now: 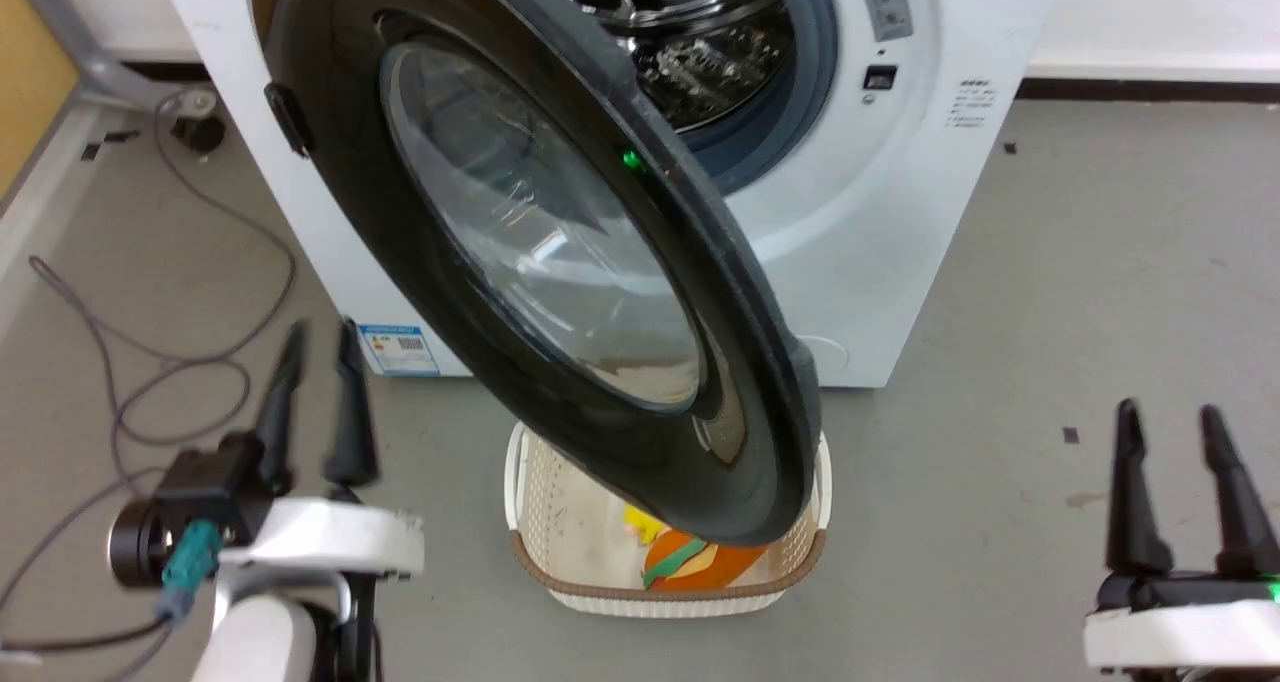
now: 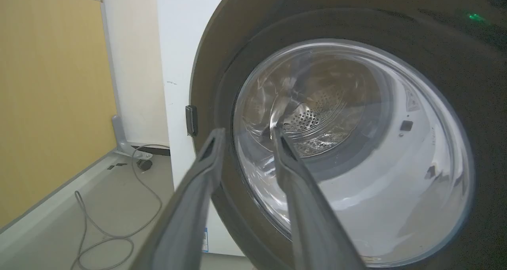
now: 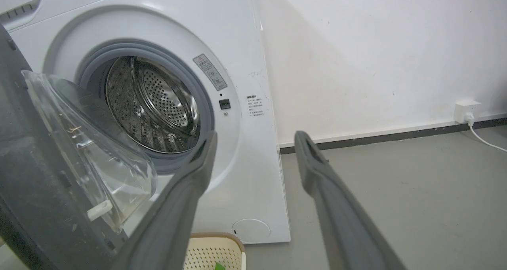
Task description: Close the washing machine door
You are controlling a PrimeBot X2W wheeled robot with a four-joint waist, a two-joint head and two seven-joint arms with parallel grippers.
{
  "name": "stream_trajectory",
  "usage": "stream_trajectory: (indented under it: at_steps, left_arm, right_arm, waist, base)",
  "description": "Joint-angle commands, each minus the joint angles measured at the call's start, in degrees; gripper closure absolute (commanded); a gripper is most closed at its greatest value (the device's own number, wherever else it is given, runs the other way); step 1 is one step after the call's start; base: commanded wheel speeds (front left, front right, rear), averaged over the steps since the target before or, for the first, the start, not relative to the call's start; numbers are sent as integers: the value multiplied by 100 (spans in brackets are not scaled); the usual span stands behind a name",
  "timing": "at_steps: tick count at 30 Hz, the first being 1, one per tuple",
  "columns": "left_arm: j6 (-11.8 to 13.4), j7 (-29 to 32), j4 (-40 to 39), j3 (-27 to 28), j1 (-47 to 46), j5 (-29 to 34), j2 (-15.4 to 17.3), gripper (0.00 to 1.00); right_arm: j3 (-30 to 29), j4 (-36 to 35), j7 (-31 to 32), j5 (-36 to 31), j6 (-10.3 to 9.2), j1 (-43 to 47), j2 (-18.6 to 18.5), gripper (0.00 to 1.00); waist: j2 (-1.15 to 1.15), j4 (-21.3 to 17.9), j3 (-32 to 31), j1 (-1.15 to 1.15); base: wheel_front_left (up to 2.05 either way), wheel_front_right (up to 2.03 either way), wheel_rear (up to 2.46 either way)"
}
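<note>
**Supervisor:** Position of the task item?

**Inspector:** The washing machine door (image 1: 540, 262) stands wide open, swung out from the front of the washing machine (image 1: 880, 212), hinge side towards the machine's left corner. The drum is exposed. A cream basket (image 1: 560, 567) sits on the floor in front of the machine, under the door's free edge.

**Supervisor:** Grippers?

**Inspector:** The left gripper (image 1: 320, 337) is off the machine's left front corner, jaws spread, holding nothing, and it faces the door's outer face near the hinge side. The right gripper (image 1: 1168, 412) is well out from the machine's right front, jaws spread and empty.

**Supervisor:** Hazards?

**Inspector:** In my judgement, three. A push close to the hinge gives poor leverage, and the door may stop short of latching. The fingertips could skid on the glossy face. I cannot tell whether the door's lower rim clears the basket, and it may catch on the swing.
</note>
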Motion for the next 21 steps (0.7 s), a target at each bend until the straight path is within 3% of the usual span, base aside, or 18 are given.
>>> stream_trajectory:
  at_steps: [1, 8, 17, 18, 19, 21]
  left_arm:
    - [-9, -24, -25, 105, 135, 105, -78, 0]
    - [-65, -24, -37, 554, 548, 764, -527, 0]
    - [-279, -24, 201, 796, 715, 1149, -714, 0]
    - [-308, -24, 229, 805, 723, 1184, -724, 0]
    - [-334, -24, 253, 817, 725, 1211, -735, 0]
    - [-373, -25, 279, 849, 727, 1242, -762, 0]
  right_arm:
    - [63, -63, -26, -89, 5, 105, 1, 0]
    - [300, -195, -26, -365, 5, 353, 1, 0]
    - [460, -81, -26, -411, 5, 540, 1, 0]
    - [465, -89, -26, -441, 5, 529, 1, 87]
    - [502, -78, -26, -472, 5, 525, 1, 100]
    - [520, -126, -26, -550, 5, 448, 1, 100]
  waist:
    - [0, -60, -76, 0]
    - [0, -240, -270, 0]
    - [0, -280, -400, 0]
    - [0, -273, -409, 0]
    - [0, -264, -417, 0]
    - [0, -251, -423, 0]
  base:
    - [0, 0, 0]
    - [0, 0, 0]
    - [0, 0, 0]
    - [0, 0, 0]
    - [0, 0, 0]
    - [0, 0, 0]
